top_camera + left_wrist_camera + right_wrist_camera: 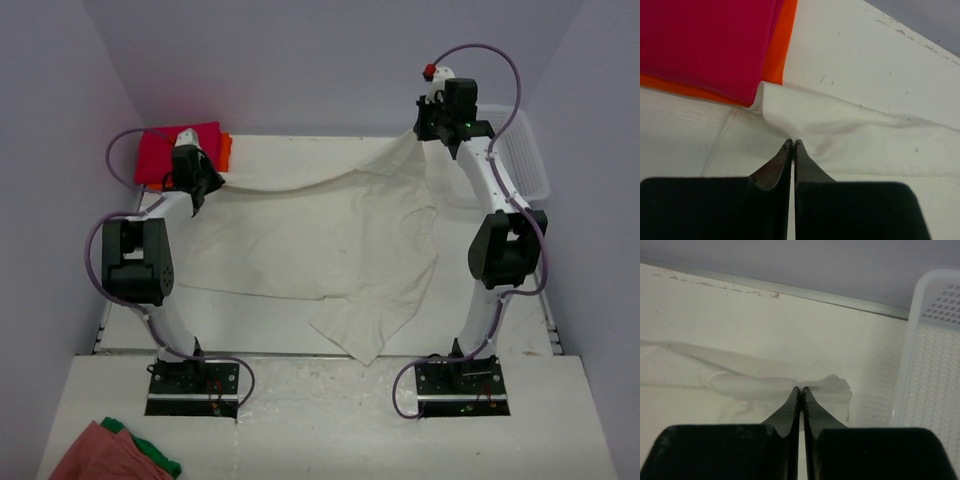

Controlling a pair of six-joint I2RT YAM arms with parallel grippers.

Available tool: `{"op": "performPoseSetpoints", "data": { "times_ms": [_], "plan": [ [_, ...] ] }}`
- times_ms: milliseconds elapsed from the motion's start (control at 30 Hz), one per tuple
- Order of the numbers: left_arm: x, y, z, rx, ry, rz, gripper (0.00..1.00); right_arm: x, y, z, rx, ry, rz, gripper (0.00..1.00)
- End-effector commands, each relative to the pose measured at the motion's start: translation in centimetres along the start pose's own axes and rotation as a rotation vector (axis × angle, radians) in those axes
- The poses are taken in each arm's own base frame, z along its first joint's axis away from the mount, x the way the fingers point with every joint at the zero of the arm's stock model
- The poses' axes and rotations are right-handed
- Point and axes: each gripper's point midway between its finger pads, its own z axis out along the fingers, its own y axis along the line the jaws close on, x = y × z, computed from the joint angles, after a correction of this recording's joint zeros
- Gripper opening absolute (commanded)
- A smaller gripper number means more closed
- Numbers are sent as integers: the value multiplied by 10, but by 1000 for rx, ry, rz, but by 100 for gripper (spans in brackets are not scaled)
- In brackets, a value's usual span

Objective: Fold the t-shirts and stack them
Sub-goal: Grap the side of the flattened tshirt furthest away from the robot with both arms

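While a salmon-pink cloth (95, 455) and a green cloth (160, 460) lie bunched at the near left, in front of the arm bases, the magenta t-shirt (175, 150) sits folded at the far left corner of the bench (300, 155), on top of the orange t-shirt (226, 150), whose edge shows along its right and near sides. Just beside that stack, the left pincer (791, 144) is pinched tight on one far corner of the cream t-shirt (310, 240). This shirt spreads wrinkled across the middle of the bench, its far edge stretched between the two arms and its near tip reaching the bench's front edge. At the far right, the right pincer (801, 388) is closed on the shirt's other far corner, near the white mesh basket (525, 160).
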Motion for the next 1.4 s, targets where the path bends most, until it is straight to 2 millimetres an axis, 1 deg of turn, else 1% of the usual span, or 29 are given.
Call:
{"op": "performPoseSetpoints", "data": {
  "times_ms": [0,33,100,200,233,267,333,367,433,467,500,533,567,633,667,700,733,767,800,833,867,900,933,967,1033,1133,1233,1367],
  "plan": [
    [-49,-29,-2,89,-134,51,0,-40,0,-8,16,-90,-30,0],
    [-49,-28,-2,83,-133,59,0,-39,0,-7,15,-86,-27,0],
    [-52,-25,-4,65,-136,76,0,-43,0,-11,18,-86,-18,0],
    [-53,-21,-7,44,-135,98,0,-37,3,-16,22,-55,-1,0],
    [-52,-19,-8,34,-128,101,0,-35,6,-19,23,-43,9,0],
    [-53,-12,-8,0,-124,105,0,-36,5,-25,39,-39,9,0],
    [-55,-10,-12,-22,-122,118,0,-26,12,-29,56,-9,53,0],
    [-54,-3,-13,-58,-118,117,0,-21,16,-35,54,3,59,0],
    [-58,2,-20,-81,-132,118,0,-9,28,-40,43,46,90,0],
    [-60,3,-22,-83,-136,124,0,-2,30,-44,52,76,101,0],
    [-62,4,-24,-90,-141,127,0,10,37,-48,53,120,108,0],
    [-62,6,-26,-101,-142,129,0,16,41,-50,59,135,126,0],
    [-63,9,-27,-106,-141,128,0,28,45,-57,67,155,133,0],
    [-62,13,-27,-116,-127,128,0,36,47,-66,71,159,180,0],
    [-61,15,-26,-121,-121,130,0,50,48,-68,75,189,189,0],
    [-58,18,-24,-129,-108,132,0,54,46,-77,92,204,198,0],
    [-59,21,-24,-141,-107,129,0,60,45,-81,111,224,209,0],
    [-49,26,-24,-159,-72,128,0,71,44,-85,127,254,214,0],
    [-43,28,-22,-164,-58,125,0,73,42,-94,149,257,221,0],
    [-40,31,-22,-174,-48,124,0,79,43,-97,152,265,226,0],
    [-37,33,-22,-183,-39,119,0,91,42,-100,162,291,233,0],
    [-35,34,-21,-188,-34,109,0,93,40,-107,184,289,243,0],
    [-30,35,-21,-188,-23,107,0,100,39,-108,192,297,245,0],
    [-28,35,-20,-182,-17,106,0,112,38,-109,198,327,245,0],
    [-21,36,-20,-178,0,97,0,121,39,-111,203,348,245,0],
    [-11,37,-21,-172,22,87,0,143,44,-111,210,389,243,0],
    [-4,42,-24,-189,37,98,0,154,48,-112,219,407,234,0],
    [2,46,-27,-197,55,114,0,163,50,-113,231,422,228,0]
  ]
}}
